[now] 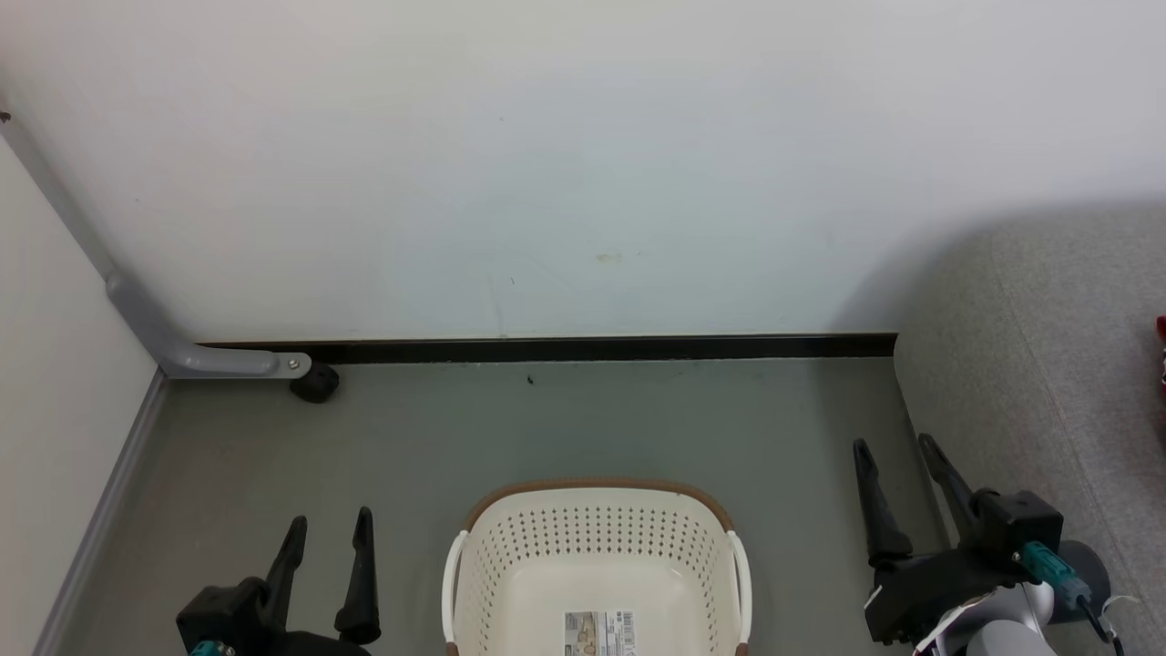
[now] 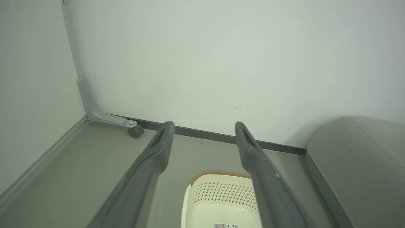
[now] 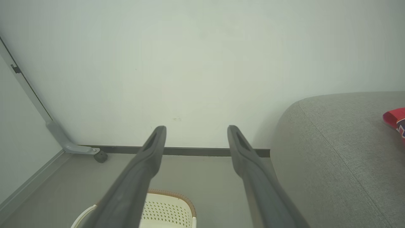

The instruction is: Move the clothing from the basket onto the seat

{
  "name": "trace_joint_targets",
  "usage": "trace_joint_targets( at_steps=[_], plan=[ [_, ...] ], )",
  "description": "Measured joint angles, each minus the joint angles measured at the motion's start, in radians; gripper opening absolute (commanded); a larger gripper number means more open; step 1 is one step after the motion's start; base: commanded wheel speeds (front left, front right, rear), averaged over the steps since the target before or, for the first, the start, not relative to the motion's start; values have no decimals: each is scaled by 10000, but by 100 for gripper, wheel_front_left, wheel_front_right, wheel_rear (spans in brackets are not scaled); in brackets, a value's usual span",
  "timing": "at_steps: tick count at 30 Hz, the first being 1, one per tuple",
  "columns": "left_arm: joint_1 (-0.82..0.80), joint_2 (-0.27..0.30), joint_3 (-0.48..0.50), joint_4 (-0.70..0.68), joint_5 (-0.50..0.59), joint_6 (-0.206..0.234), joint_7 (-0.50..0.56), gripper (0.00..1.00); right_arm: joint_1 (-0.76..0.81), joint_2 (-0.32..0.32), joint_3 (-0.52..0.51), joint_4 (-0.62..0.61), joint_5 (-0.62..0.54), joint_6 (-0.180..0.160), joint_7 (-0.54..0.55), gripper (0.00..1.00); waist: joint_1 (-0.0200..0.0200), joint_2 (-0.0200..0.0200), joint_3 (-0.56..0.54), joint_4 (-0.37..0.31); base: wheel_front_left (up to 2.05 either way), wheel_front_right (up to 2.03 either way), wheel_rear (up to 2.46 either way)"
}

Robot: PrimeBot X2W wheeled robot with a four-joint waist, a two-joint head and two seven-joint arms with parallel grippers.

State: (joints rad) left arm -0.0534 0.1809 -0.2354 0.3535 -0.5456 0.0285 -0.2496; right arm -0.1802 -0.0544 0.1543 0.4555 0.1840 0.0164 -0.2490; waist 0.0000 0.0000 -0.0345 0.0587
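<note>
The cream perforated basket (image 1: pixel 597 547) with its brown rim stands on the floor at the bottom centre; only a label sticker shows on its inside bottom. It appears too in the left wrist view (image 2: pixel 218 196) and the right wrist view (image 3: pixel 164 209). The grey seat (image 1: pixel 1048 383) fills the right side, and a red edge of clothing (image 1: pixel 1161 351) lies on it at the frame's border; the same clothing (image 3: pixel 395 118) shows on the seat (image 3: pixel 332 152) from the right wrist. My left gripper (image 1: pixel 330 524) hangs open left of the basket. My right gripper (image 1: pixel 897 451) hangs open between basket and seat.
A white wall with a dark baseboard (image 1: pixel 547 349) closes the far side. A grey partition foot with a black castor (image 1: pixel 314 381) stands at the left corner. Grey floor (image 1: pixel 592 419) lies between basket and wall.
</note>
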Motion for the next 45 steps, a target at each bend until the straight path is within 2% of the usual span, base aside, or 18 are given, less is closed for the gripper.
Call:
trace_joint_targets(
  at_steps=[18, 19, 26, 31, 45],
  plan=[
    [4, -276, 322, -31, 512, -341, 0, 100, 69, 6, 4, -299, 2, -100, 0, 100, 0, 1, 30, -65, 0, 0, 0],
    [4, -282, 332, -31, 512, -468, 0, 0, 70, 6, 8, -309, 2, -140, 0, 0, 0, 1, 31, -68, 0, 0, 0],
    [498, -483, 230, 656, 497, -462, 33, 0, 798, 65, 59, 441, 13, -150, 27, 0, 0, 1, 32, -72, 0, 0, 0],
    [568, -543, 359, 686, 140, -474, 196, 0, 880, 73, -56, 470, 372, -148, 150, 0, 0, 1, 42, -90, 0, 0, 0],
    [543, -658, 825, 612, -1553, -644, 790, 0, 876, 77, -548, 272, 2721, 27, 765, 0, 0, 1, 89, -179, 0, 0, 0]
  ],
)
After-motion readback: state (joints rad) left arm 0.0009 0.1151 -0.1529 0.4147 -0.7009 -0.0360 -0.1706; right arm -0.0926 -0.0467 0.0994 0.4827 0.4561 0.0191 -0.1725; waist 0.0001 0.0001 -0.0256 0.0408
